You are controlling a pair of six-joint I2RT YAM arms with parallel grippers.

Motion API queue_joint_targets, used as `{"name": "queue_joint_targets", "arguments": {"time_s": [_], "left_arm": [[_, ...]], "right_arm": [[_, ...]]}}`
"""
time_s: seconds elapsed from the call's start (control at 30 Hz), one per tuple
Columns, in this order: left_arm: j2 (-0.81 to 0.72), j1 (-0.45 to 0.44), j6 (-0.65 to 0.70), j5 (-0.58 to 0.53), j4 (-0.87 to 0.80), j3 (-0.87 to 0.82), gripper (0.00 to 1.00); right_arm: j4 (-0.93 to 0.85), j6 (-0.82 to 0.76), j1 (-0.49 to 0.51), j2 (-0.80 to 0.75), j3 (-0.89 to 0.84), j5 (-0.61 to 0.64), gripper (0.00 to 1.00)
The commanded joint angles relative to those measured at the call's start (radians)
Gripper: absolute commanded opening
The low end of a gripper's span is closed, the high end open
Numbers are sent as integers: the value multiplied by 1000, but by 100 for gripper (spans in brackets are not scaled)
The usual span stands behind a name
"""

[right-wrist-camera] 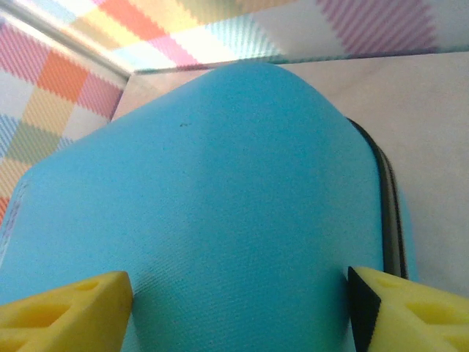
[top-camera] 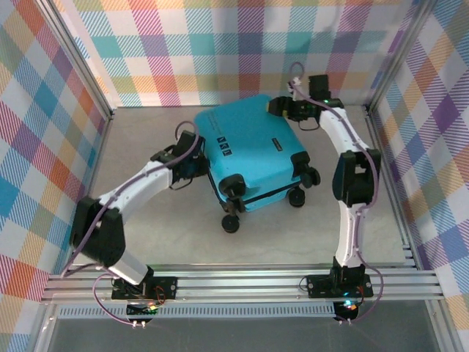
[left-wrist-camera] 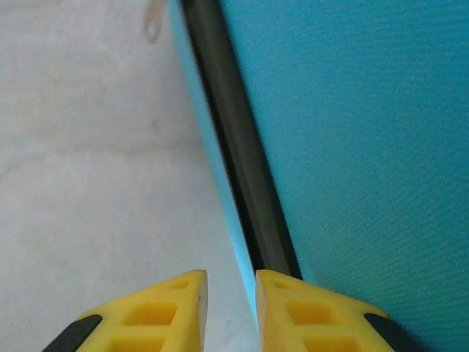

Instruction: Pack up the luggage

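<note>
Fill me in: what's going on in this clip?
Two robot arms flank the closed turquoise luggage, which lies on the table with its wheels toward the arm bases. The left claw, fingers nearly together, sits at the black zipper edge on the case's left side. The right claw, spread wide, is at the shell's far right corner.

The luggage lies flat in the middle of the table, with its wheels toward the near edge. The left gripper sits just beside the luggage's left side, its fingers at the zipper edge, perhaps touching it. A zipper pull hangs farther ahead along that edge. The right gripper is at the far right corner, and the shell's rounded corner lies between its fingers.
</note>
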Motion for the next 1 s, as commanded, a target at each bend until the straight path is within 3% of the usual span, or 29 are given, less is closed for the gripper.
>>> {"name": "queue_joint_targets", "arguments": {"time_s": [0.0,0.2,0.3,0.53,0.63,0.77,0.97], "left_arm": [[-108,-96,-102,-13,54,-82,24],[-191,-160,-147,-108,34,-146,25],[-199,-173,-137,-123,6,-127,24],[-341,-164,-45,-242,-102,-33,27],[-376,-128,20,-279,-133,34,35],[-328,32,89,-207,-124,120,40],[-133,239,157,-91,-110,304,43]], "right_arm": [[-181,-43,182,99,189,-236,75],[-182,114,243,346,624,-298,78],[-130,160,218,322,623,-267,78],[-156,47,135,53,413,-89,79],[-172,7,97,-63,331,-38,79],[-162,-40,76,-250,128,52,79],[22,16,28,-618,-425,247,79]]}}
